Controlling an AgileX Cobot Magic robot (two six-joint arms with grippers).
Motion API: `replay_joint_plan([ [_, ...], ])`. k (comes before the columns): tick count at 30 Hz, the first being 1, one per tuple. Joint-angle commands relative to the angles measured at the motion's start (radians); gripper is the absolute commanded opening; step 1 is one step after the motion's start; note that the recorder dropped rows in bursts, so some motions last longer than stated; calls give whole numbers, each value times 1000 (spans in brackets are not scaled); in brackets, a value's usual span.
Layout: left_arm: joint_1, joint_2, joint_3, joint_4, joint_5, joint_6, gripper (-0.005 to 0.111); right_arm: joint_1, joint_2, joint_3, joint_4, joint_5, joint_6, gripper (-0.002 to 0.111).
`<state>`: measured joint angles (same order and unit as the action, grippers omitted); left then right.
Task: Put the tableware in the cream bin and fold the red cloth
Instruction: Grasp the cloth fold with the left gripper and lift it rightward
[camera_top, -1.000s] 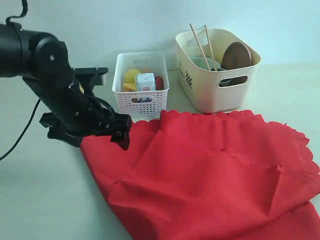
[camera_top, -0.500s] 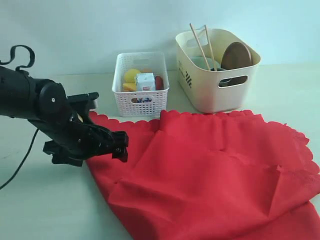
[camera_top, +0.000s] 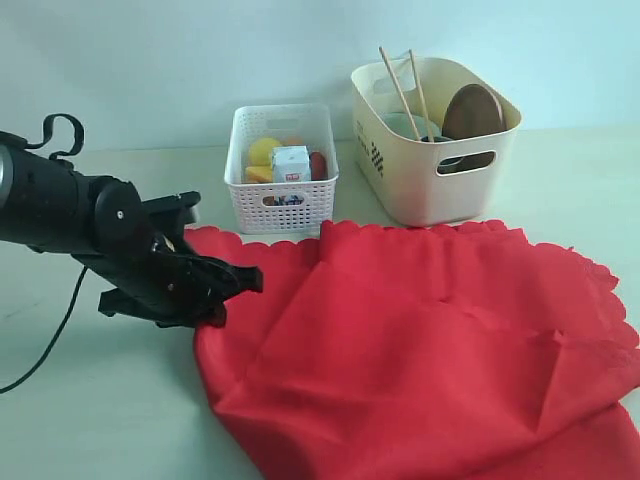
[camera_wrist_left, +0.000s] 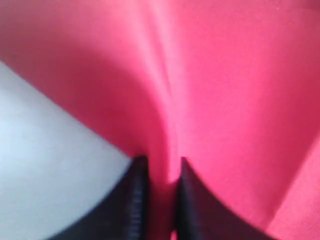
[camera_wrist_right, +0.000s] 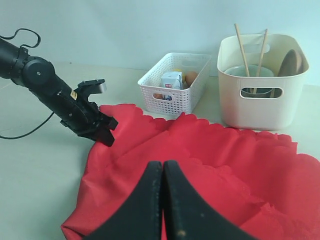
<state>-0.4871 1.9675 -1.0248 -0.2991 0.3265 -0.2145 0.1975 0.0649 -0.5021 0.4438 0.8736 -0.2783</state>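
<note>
The red cloth (camera_top: 420, 350) lies rumpled over the near table, its scalloped edge toward the bins. My left gripper (camera_top: 232, 298) is low at the cloth's left edge. In the left wrist view its jaws (camera_wrist_left: 162, 165) are nearly together with a ridge of red cloth (camera_wrist_left: 230, 100) pinched between them. The cream bin (camera_top: 425, 190) stands at the back right and holds wooden chopsticks (camera_top: 405, 90), a brown plate (camera_top: 473, 112) and a pale bowl (camera_top: 405, 125). My right gripper (camera_wrist_right: 163, 167) is shut and empty above the near side of the red cloth (camera_wrist_right: 210, 170); the exterior view does not show it.
A white lattice basket (camera_top: 280, 205) with a lemon (camera_top: 263, 150) and a milk carton (camera_top: 291, 163) stands left of the cream bin. The left arm's cable (camera_top: 45, 340) trails over bare table on the left.
The left arm has dropped toward the table at the cloth's left edge, and its jaws have gone from wide open to closed on the fabric. The right gripper stays shut.
</note>
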Motion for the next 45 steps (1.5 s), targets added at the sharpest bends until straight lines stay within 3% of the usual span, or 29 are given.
replay_joint_plan([
  [1, 1, -46, 2, -17, -5, 1, 1, 0, 1, 6, 4, -2, -8, 0],
  [11, -14, -246, 2, -41, 85, 44, 0, 0, 1, 6, 4, -2, -8, 0],
  [21, -182, -314, -121, -55, 109, 57, 0, 0, 1, 6, 4, -2, -8, 0],
  [36, -384, -26, -425, -45, 156, 119, 0, 0, 1, 6, 6, -2, -8, 0],
  [45, -444, 226, -590, -48, 221, 157, 0, 0, 1, 6, 6, -2, -8, 0],
])
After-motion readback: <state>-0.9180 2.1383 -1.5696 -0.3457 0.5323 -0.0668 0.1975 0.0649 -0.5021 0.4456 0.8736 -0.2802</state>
